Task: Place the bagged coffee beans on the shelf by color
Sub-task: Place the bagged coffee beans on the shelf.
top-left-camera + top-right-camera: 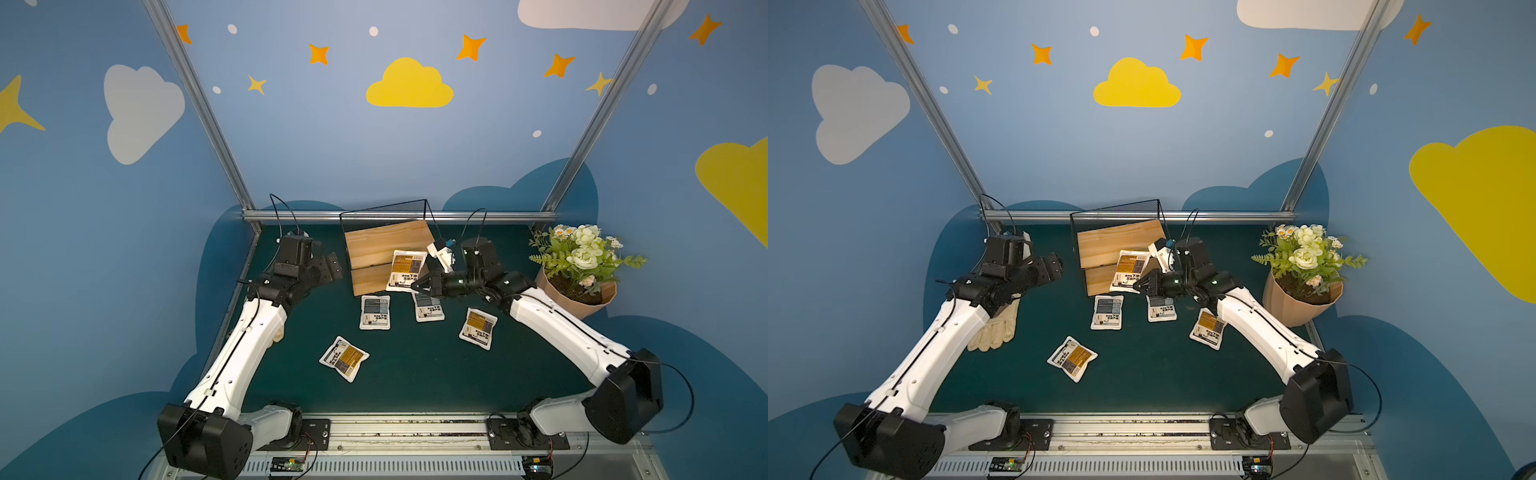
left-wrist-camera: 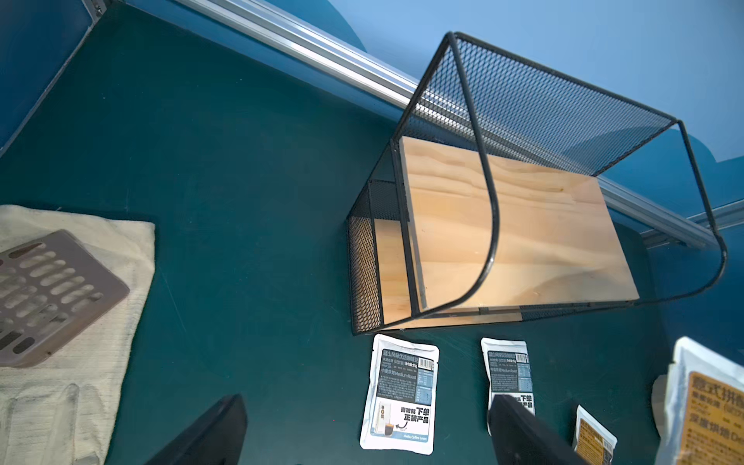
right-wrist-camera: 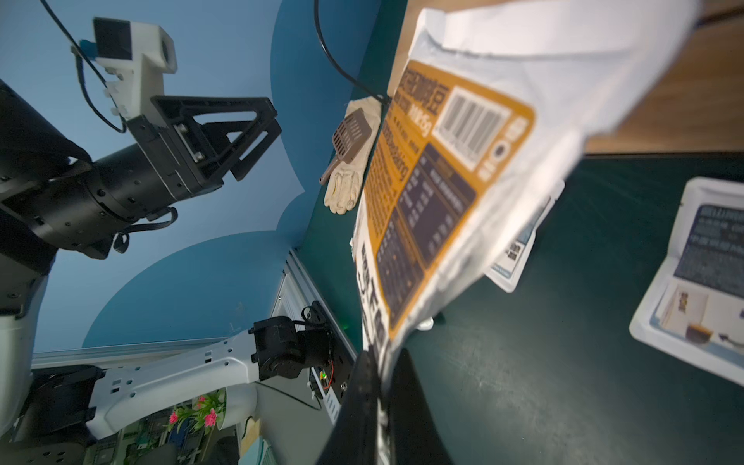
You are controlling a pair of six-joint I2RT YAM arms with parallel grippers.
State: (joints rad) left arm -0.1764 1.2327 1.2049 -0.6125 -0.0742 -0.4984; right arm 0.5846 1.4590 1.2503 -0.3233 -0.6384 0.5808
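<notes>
Orange-label coffee bag (image 1: pixel 406 270) hangs over shelf's (image 1: pixel 374 243) lower board, pinched by its edge in R gripper (image 1: pixel 415 286), jaws clamped on it. Best bet: carry it further in over the wood, lay flat, then let go.

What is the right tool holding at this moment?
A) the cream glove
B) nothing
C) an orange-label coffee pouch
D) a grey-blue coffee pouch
C: the right tool is shut on the edge of an orange-label coffee pouch, and the right wrist view shows the orange panel hanging right at the tool's tips.
</notes>
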